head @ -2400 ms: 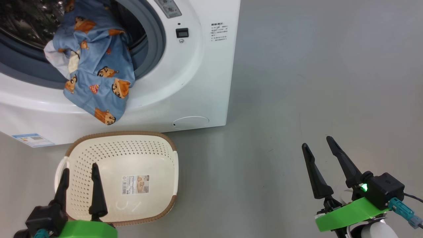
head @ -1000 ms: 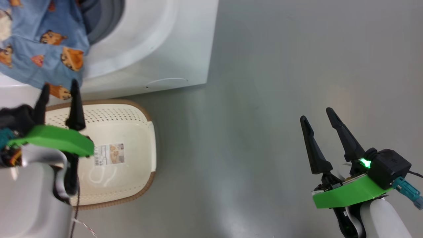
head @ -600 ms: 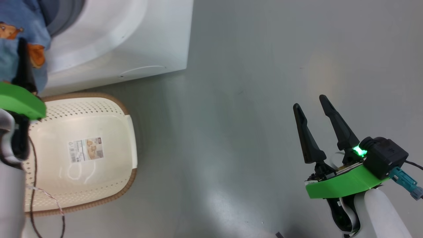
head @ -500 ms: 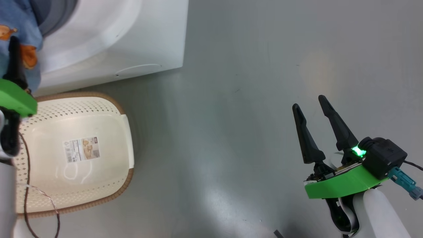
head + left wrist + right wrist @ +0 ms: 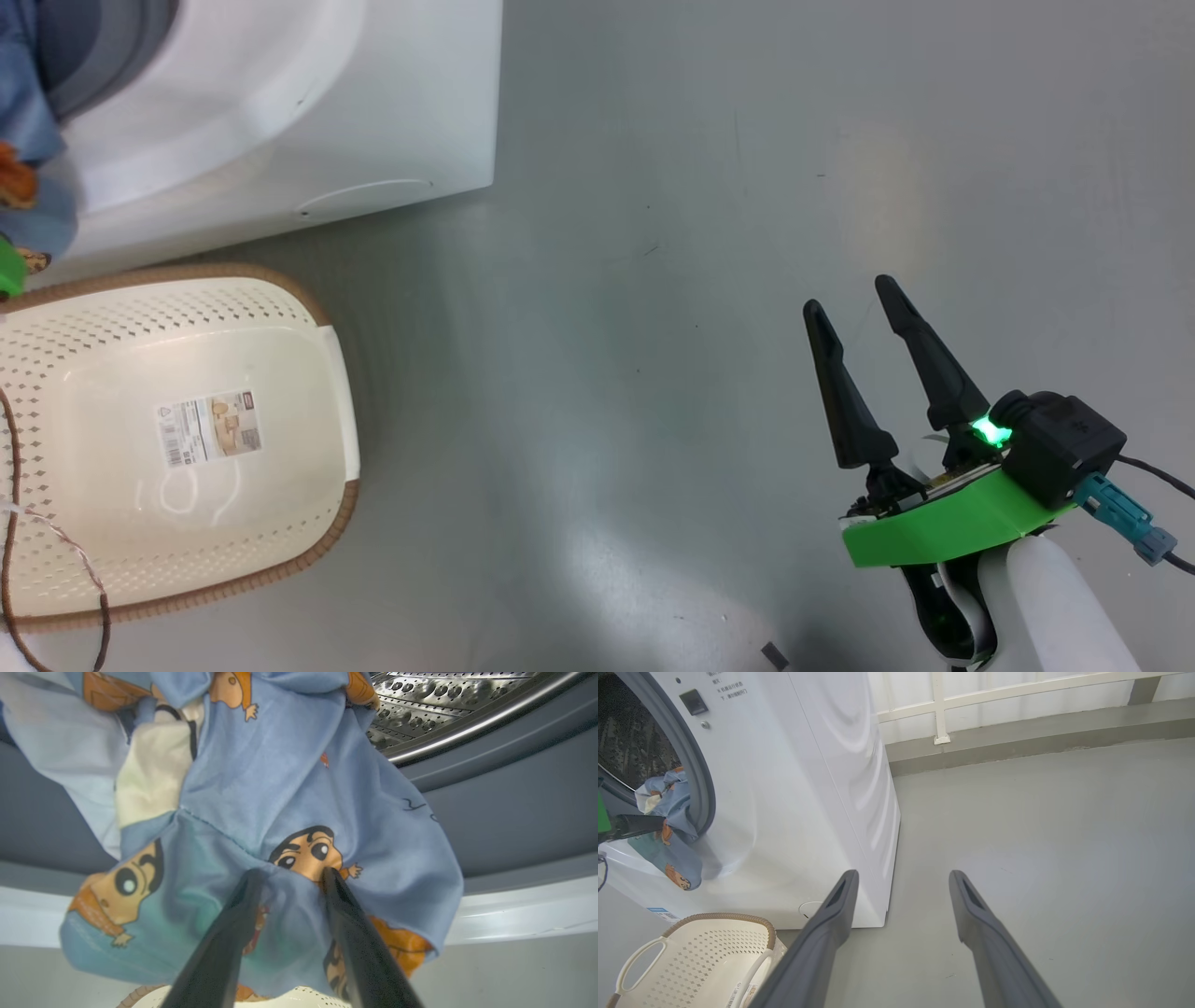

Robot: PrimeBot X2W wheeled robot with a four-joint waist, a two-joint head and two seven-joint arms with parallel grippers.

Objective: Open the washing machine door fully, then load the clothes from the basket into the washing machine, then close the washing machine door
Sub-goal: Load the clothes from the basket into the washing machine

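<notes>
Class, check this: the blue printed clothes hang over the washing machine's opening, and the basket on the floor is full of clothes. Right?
No. The head view shows the basket holding only its label sticker. The clothes do hang over the opening of the washing machine.

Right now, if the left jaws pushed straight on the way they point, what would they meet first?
The clothes draped over the grey gasket; the tips look nearly on the fabric, though depth is unclear.

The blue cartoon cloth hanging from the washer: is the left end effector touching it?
Touching. In the left wrist view, both fingertips of the left end effector press into the cloth, puckering it.
</notes>
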